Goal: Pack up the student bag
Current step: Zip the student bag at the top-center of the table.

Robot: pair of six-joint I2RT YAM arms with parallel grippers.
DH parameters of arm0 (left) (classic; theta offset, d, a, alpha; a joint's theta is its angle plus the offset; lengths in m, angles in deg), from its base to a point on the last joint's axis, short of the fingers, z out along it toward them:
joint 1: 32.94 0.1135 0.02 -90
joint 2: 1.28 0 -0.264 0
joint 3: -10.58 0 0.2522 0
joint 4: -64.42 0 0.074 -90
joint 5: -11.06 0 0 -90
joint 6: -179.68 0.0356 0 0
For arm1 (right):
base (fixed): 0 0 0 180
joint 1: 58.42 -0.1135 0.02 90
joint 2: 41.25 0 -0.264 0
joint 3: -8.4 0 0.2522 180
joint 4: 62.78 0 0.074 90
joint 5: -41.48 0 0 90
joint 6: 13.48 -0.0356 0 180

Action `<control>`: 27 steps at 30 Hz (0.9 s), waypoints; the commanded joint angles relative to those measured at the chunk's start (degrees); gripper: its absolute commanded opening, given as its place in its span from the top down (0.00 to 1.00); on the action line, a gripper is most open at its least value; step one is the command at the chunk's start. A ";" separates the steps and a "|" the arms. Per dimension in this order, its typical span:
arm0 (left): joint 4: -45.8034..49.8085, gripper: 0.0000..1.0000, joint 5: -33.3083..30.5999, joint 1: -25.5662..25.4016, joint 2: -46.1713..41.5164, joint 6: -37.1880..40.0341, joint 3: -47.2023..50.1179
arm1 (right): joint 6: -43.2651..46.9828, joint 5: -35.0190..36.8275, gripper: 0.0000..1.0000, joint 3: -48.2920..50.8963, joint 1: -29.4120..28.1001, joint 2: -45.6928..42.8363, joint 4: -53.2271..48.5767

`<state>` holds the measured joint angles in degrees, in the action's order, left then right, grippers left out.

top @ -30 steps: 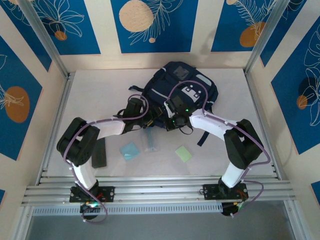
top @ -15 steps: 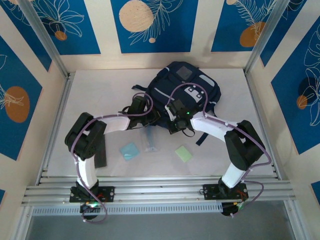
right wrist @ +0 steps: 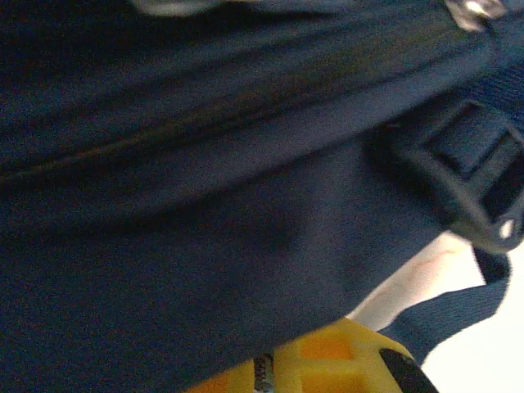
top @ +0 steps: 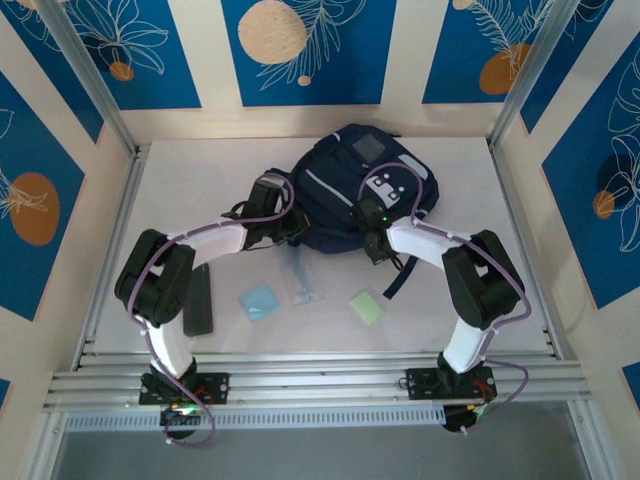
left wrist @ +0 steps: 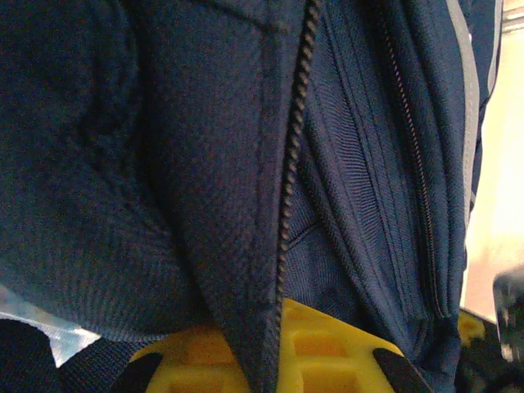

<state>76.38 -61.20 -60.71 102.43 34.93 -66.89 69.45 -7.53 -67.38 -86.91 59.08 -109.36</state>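
The left pincer [top: 288, 228] is squeezing shut on the near left edge of the student bag [top: 335, 190]. In the left wrist view, a fold of dark blue cloth with a zipper [left wrist: 295, 164] along it is running down over the yellow finger [left wrist: 327, 356], so this pincer is holding that fold.

The right pincer [top: 376, 240] is squeezing shut too. It is at the bag's near edge, to the right of the left pincer. In the right wrist view, blue cloth is lying right over its yellow finger [right wrist: 327, 360]. A dark strap [right wrist: 458, 307] is hanging just to the right of that finger.

The bag is lying on the white bench [top: 200, 190], spreading out behind and between the two pincers.

A clear thing [top: 300, 282], a light blue square [top: 260, 300] and a green square [top: 367, 307] are lying on the near side of the pincers, apart from them. A flat black thing [top: 198, 305] is lying nearer and further left of the left pincer.
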 commanded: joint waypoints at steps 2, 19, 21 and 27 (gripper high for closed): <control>0.26 1.00 -2.62 3.63 -4.54 3.84 -2.71 | -6.67 5.85 1.00 -1.60 6.27 -0.21 -7.46; 0.14 1.00 8.14 4.87 -0.92 8.07 -6.64 | -6.89 -26.66 0.71 -2.00 6.45 -10.95 -5.39; 1.29 1.00 10.36 4.91 0.89 8.73 -8.54 | -7.22 -30.19 0.59 -1.57 6.42 -12.92 -4.98; 9.03 1.00 10.07 4.92 1.72 16.50 -12.04 | -11.21 -34.69 0.40 -2.00 9.32 -14.36 -1.76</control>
<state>84.77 -53.66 -56.04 104.98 45.05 -75.06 60.86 -36.21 -69.83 -79.28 44.66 -112.75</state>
